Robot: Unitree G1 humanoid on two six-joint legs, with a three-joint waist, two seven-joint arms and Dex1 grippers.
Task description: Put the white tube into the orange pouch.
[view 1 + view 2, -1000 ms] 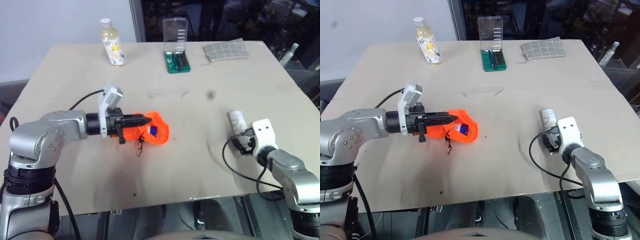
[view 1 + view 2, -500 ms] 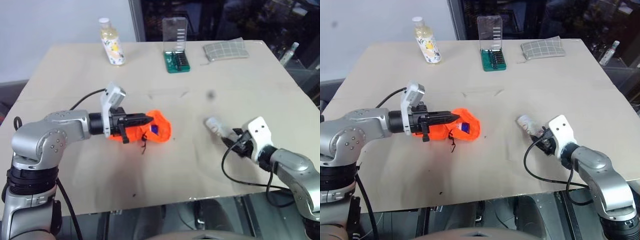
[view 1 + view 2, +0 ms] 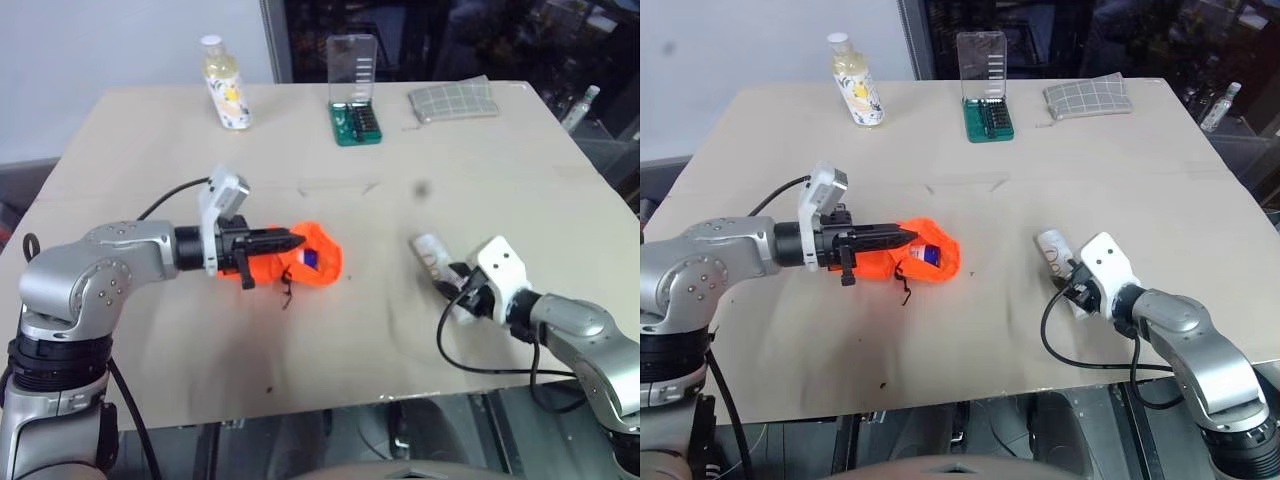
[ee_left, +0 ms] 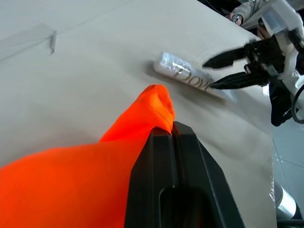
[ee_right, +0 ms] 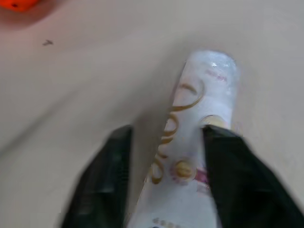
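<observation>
The orange pouch (image 3: 320, 266) lies left of the table's middle, its black cord (image 3: 285, 292) trailing toward the front. My left gripper (image 3: 297, 238) is shut on the pouch's upper fabric, and the left wrist view shows orange cloth (image 4: 71, 180) bunched against the closed fingers (image 4: 173, 142). The white tube (image 3: 429, 250) lies flat on the table at the right, cap pointing back and left. My right gripper (image 3: 447, 283) is open with its fingers astride the tube's front half. In the right wrist view the tube (image 5: 199, 118) runs between the two black fingers (image 5: 228, 161).
At the table's far edge stand a yellowish bottle (image 3: 224, 85), a green bit case (image 3: 354, 118) with its clear lid up, and a grey checked pouch (image 3: 452, 100). Bare tabletop (image 3: 380, 210) separates the orange pouch from the tube.
My right gripper swung left and turned, carrying the tube closer to the pouch and rotating its cap to the back left; its fingers then spread wider. The left arm and pouch stayed put.
</observation>
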